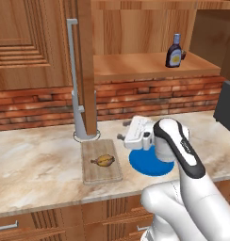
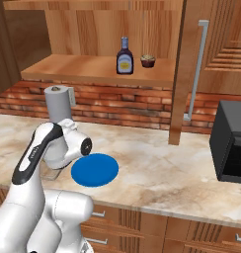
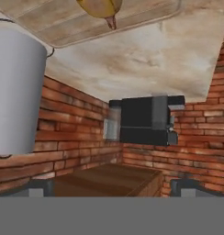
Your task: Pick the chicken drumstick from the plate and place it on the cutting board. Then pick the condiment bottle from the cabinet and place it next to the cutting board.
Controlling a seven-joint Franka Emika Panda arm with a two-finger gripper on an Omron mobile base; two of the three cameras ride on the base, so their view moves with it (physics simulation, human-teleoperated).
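Note:
The chicken drumstick (image 1: 105, 161) lies on the light wooden cutting board (image 1: 101, 173), and its bone end shows at the top of the hand view (image 3: 105, 7) on the board (image 3: 63, 27). Right of the board sits the blue plate (image 1: 145, 167) (image 2: 95, 169), bare and partly behind my arm. My gripper (image 1: 123, 130) hovers above the counter between board and plate, pointing left, open and empty; its fingertips (image 3: 38, 188) stand wide apart. The dark condiment bottle (image 1: 174, 52) (image 2: 125, 57) stands upright on the open cabinet shelf (image 1: 135, 66).
A cabinet door with a long grey handle (image 1: 72, 70) hangs open above the board. A paper towel roll (image 2: 58, 104) stands behind the board. A dark cupcake-like object (image 2: 148, 61) sits beside the bottle. A black appliance (image 2: 231, 143) occupies the counter's right end.

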